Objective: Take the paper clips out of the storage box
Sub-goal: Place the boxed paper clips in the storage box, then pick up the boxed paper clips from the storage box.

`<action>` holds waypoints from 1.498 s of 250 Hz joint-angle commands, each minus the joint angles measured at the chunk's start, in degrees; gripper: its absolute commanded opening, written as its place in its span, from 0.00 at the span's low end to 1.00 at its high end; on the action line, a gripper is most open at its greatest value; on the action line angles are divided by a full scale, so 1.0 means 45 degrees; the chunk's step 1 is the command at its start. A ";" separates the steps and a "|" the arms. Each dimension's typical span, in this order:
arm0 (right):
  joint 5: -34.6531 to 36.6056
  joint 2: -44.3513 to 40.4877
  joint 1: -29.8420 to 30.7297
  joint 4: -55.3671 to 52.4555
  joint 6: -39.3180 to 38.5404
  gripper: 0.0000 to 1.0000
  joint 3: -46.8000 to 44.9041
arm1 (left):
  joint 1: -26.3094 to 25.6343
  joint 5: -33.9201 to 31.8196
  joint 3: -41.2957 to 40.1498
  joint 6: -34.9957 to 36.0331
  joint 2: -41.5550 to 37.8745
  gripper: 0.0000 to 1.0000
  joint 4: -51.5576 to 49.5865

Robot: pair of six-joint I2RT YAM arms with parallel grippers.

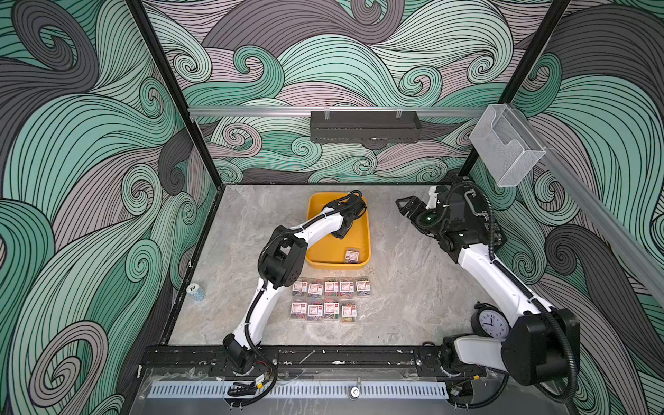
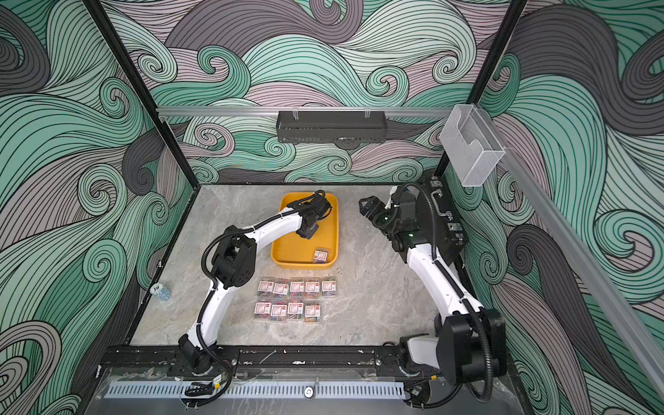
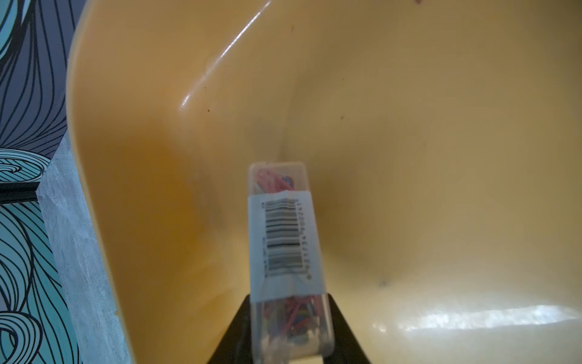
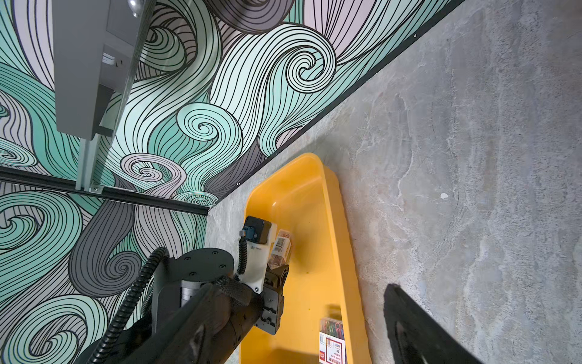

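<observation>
The yellow storage box (image 1: pixel 368 230) (image 2: pixel 337 230) sits at the back middle of the table. My left gripper (image 1: pixel 341 233) (image 3: pixel 289 296) reaches into it and is shut on a clear box of paper clips (image 3: pixel 283 236) (image 4: pixel 280 249), held on edge with its barcode label showing, over the yellow floor (image 3: pixel 409 126). Another box of paper clips (image 1: pixel 352 256) (image 2: pixel 320 256) lies in the tray's near right corner. Several more boxes (image 1: pixel 330 300) (image 2: pixel 295 298) lie in two rows on the table in front of the tray. My right gripper (image 1: pixel 409 212) (image 4: pixel 296 290) hovers open to the right of the tray, holding nothing.
A black briefcase (image 1: pixel 478 215) stands at the back right behind the right arm. A black alarm clock (image 1: pixel 490 319) sits near the right arm's base. A chip stack (image 1: pixel 196 291) is at the left edge. A clear bin (image 1: pixel 503 147) and black basket (image 1: pixel 364 127) hang on the walls.
</observation>
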 commanded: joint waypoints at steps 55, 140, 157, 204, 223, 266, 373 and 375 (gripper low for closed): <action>-0.0216 -0.0228 -0.0059 -0.0003 -0.0026 0.83 -0.0131 | -0.0182 0.1655 0.0407 -0.0110 -0.0385 0.42 -0.0194; 0.0245 -0.0274 0.0029 -0.0495 -0.0725 0.83 -0.0194 | 0.0068 0.3018 -0.0343 -0.1222 -0.1776 0.43 0.0577; 0.0442 -0.0111 0.0230 -0.0663 -0.1007 0.83 -0.0162 | 0.0310 0.3331 -0.0759 -0.1742 -0.2454 0.43 0.0846; 0.1499 0.0817 0.1393 -0.1667 -0.2094 0.83 0.0843 | 0.1450 0.4258 -0.2571 -0.3132 -0.4624 0.45 0.1526; 0.2007 0.1479 0.2025 -0.2158 -0.2566 0.83 0.1518 | 0.1966 0.4536 -0.3467 -0.3642 -0.5430 0.45 0.1697; 0.3195 0.3260 0.3411 -0.3067 -0.3184 0.83 0.3185 | 0.2960 0.5174 -0.5724 -0.4292 -0.7243 0.45 0.2215; 0.4235 0.8312 0.5143 -0.4424 -0.3151 0.85 0.7028 | 0.3899 0.4715 -0.9140 -0.5153 -1.0526 0.49 0.2268; 0.4240 0.8404 0.5143 -0.4461 -0.3131 0.85 0.7106 | 0.3894 0.4722 -0.9182 -0.5180 -1.0585 0.49 0.2260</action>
